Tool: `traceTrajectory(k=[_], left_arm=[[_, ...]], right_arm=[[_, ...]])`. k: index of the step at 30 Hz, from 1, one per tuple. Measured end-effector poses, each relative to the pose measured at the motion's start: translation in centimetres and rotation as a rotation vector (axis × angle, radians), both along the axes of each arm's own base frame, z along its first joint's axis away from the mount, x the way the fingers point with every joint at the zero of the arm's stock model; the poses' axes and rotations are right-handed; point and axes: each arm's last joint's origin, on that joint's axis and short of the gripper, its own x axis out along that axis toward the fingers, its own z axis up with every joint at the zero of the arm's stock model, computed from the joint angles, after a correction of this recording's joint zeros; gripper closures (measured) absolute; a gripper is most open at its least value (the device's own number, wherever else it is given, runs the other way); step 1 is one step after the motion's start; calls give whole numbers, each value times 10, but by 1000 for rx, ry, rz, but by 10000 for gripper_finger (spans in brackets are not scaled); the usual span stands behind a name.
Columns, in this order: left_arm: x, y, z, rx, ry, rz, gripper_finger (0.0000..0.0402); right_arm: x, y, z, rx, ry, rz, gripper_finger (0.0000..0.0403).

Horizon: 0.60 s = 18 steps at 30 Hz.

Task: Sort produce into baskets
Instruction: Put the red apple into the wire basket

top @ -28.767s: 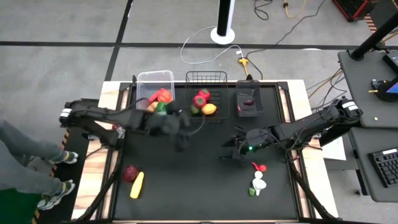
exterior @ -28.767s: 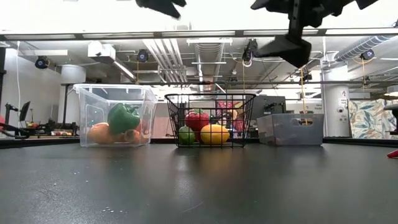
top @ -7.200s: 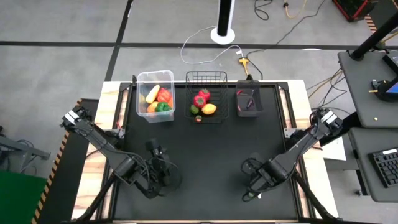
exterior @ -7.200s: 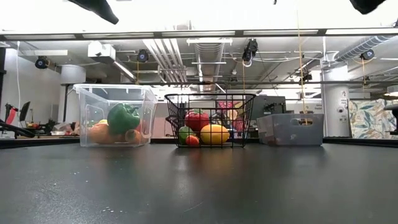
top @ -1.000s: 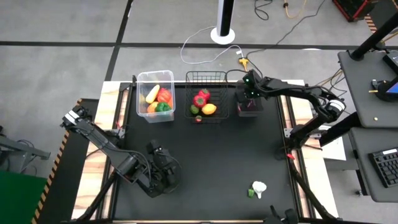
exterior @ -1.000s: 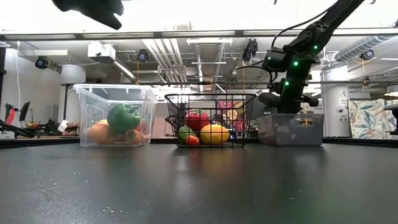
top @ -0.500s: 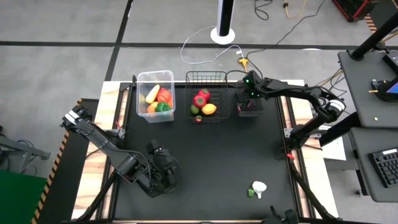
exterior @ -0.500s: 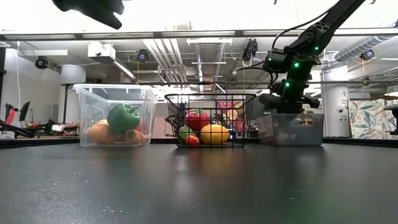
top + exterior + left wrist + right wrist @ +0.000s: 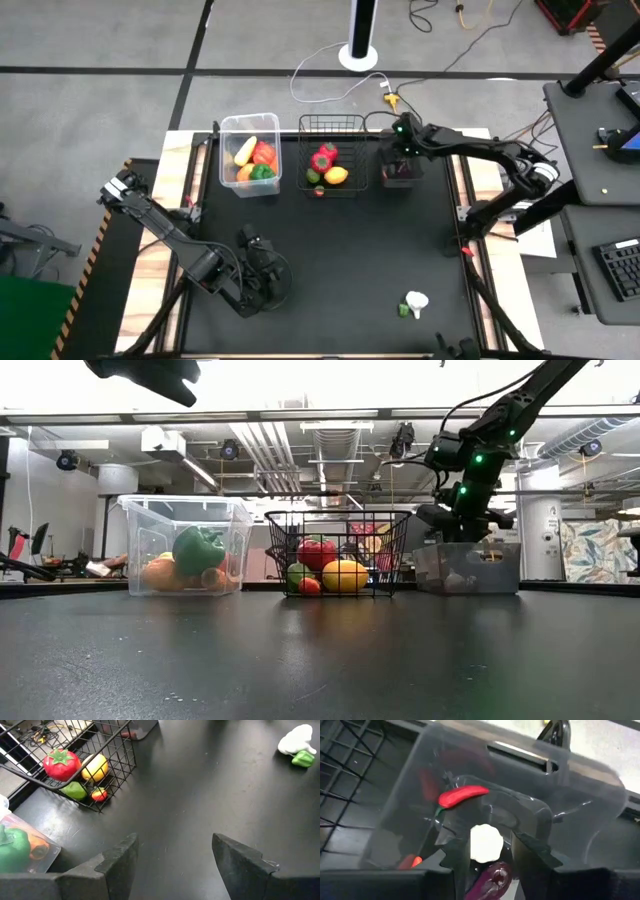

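Right gripper (image 9: 487,851), over the far-right smoky bin (image 9: 400,166), parts around a white piece (image 9: 486,841): I judge it could bounce out; left gripper (image 9: 172,857) spread, idle.

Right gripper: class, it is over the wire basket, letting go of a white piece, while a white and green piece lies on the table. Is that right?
Not quite. The right gripper is over the smoky bin, not the wire basket, as the high view shows. The rest stands: the white piece sits between its parting jaws, and the white and green piece lies on the table.
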Motion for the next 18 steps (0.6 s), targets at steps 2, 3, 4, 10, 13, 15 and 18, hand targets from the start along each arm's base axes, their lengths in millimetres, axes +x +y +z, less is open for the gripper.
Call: traceTrajectory(k=[2,3,4,10,13,15,18], left_arm=[[0,0,0,0,0,0,166],[0,0,0,0,0,0,166],[0,0,0,0,0,0,166],[0,0,0,-2,0,-1,166],[0,-1,-1,-33,21,-15,166],[-1,-2,-2,-83,57,-36,166],[-2,-5,-4,-176,131,-82,166]], right_arm=[[-1,3,5,-11,-11,3,266],[-2,4,9,-20,-21,6,264],[-3,6,14,-31,-31,8,263],[-7,28,43,-78,-101,42,259],[-8,43,56,-80,-148,72,262],[-8,54,64,-82,-187,112,264],[-6,71,75,-93,-240,167,266]])
